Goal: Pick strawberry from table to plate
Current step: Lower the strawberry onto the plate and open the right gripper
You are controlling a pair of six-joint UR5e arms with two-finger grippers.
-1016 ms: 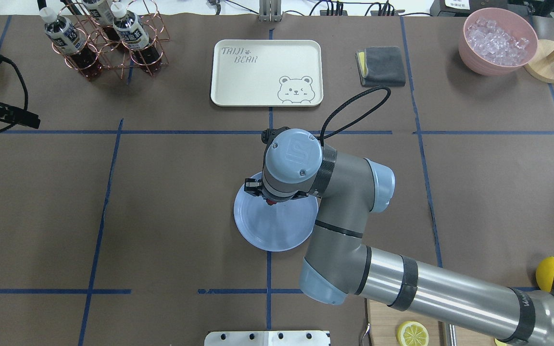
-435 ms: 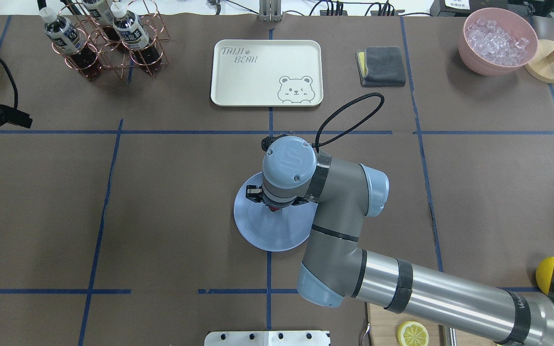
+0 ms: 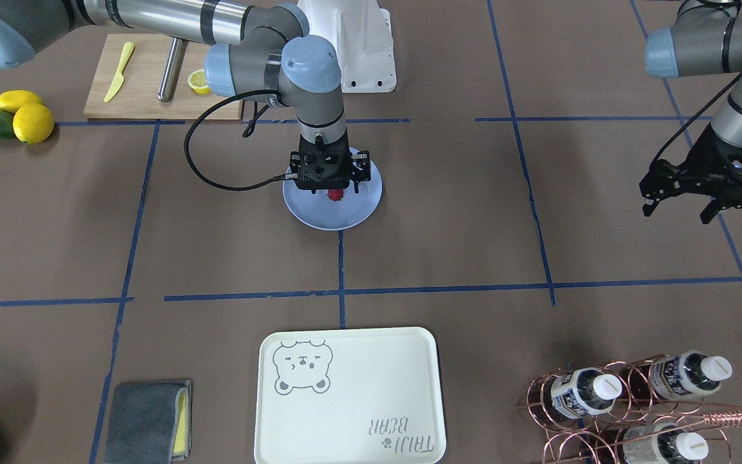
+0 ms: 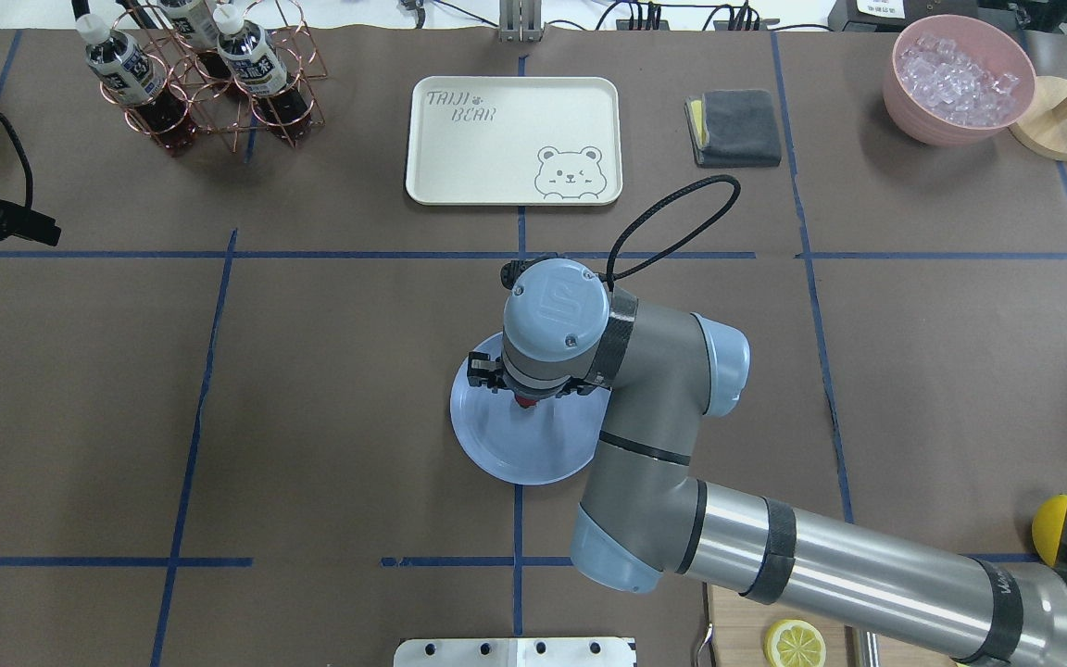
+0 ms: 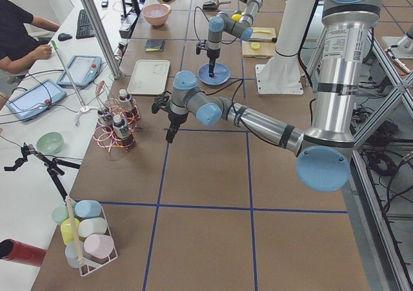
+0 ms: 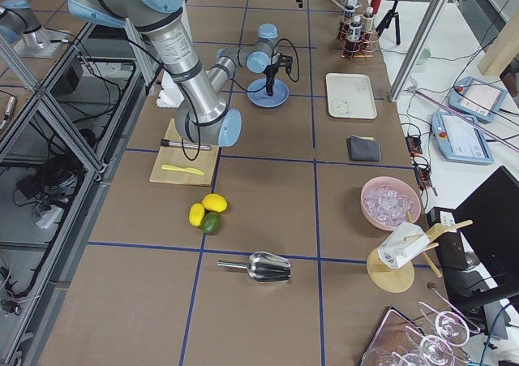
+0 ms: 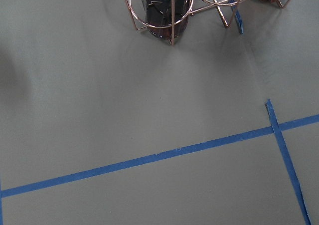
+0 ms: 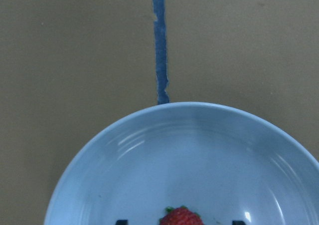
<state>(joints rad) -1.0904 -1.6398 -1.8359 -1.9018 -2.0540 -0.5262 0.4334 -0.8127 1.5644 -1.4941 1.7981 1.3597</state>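
On the blue-taped brown surface [image 3: 442, 225], we are watching the right gripper [image 3: 330, 185], jaws spread either side of the strawberry [image 3: 332, 194] lying on the pale blue plate [image 3: 310, 216]; the left gripper [image 3: 677, 211] is hovering aside, jaws open, empty.

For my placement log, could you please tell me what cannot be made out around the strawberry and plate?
The strawberry: the right wrist view's bottom edge cuts off its lower part, so contact with the plate is unseen.
The fingers: only their tips show there; overhead, the arm's wrist covers them.
Both side views: strawberry too small to see.
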